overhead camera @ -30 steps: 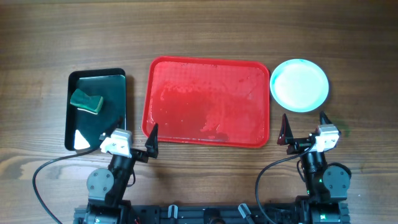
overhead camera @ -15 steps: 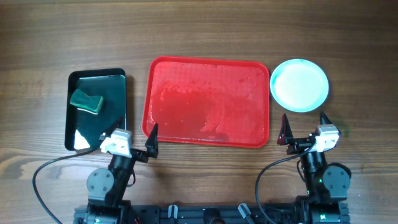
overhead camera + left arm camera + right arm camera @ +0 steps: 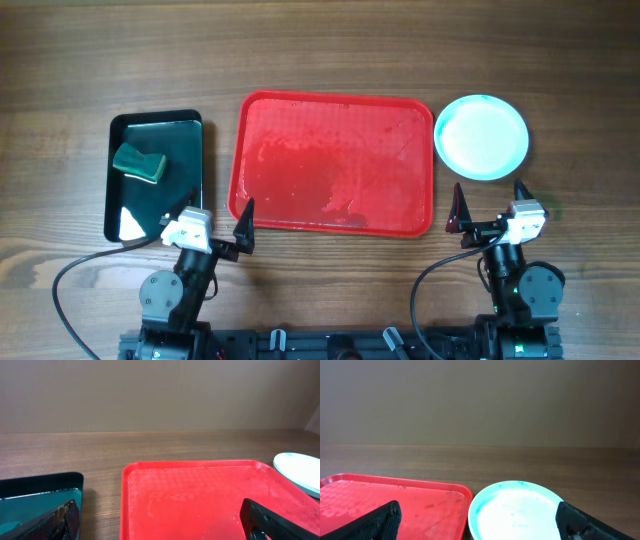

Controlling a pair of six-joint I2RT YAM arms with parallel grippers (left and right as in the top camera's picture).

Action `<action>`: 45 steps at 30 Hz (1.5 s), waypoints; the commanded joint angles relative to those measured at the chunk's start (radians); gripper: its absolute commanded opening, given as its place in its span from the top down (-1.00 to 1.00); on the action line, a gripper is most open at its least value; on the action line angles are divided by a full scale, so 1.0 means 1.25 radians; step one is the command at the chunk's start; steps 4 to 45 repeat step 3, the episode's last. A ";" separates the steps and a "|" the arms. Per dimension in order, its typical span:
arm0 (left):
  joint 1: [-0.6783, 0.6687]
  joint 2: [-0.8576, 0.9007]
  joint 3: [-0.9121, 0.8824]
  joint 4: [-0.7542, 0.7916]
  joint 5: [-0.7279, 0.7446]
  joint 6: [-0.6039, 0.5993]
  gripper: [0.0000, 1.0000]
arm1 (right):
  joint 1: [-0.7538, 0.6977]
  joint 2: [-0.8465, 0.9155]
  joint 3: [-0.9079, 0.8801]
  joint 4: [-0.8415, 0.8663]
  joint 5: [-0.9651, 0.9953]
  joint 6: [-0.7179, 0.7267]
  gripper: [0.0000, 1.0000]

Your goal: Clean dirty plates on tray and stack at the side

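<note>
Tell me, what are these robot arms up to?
Nothing is being handled right now. The left arm and right arm sit at the near edge of the table, jaws open and empty. The red tray looks wet and bare; the plates sit piled just right of it. A green sponge lies on the black tray.

The tray is seen lying flat with its long side across the overhead view: a large red rectangle with rounded corners and a raised rim, its textured floor marked with pale, wet-looking streaks. The plates are found just beside the tray's far right corner, off it, shown as one round shape with a white face ringed in pale turquoise. How many are stacked there cannot be told.
</note>
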 commanded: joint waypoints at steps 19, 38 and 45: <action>-0.005 -0.007 -0.003 -0.005 -0.004 0.016 -1.00 | -0.003 -0.007 -0.001 0.002 0.010 -0.010 -0.99; -0.005 -0.007 -0.003 -0.005 -0.004 0.016 -1.00 | -0.003 -0.007 -0.001 0.002 0.010 -0.010 -0.99; -0.005 -0.007 -0.003 -0.005 -0.004 0.016 -1.00 | -0.003 -0.007 -0.001 0.002 0.010 -0.010 -0.99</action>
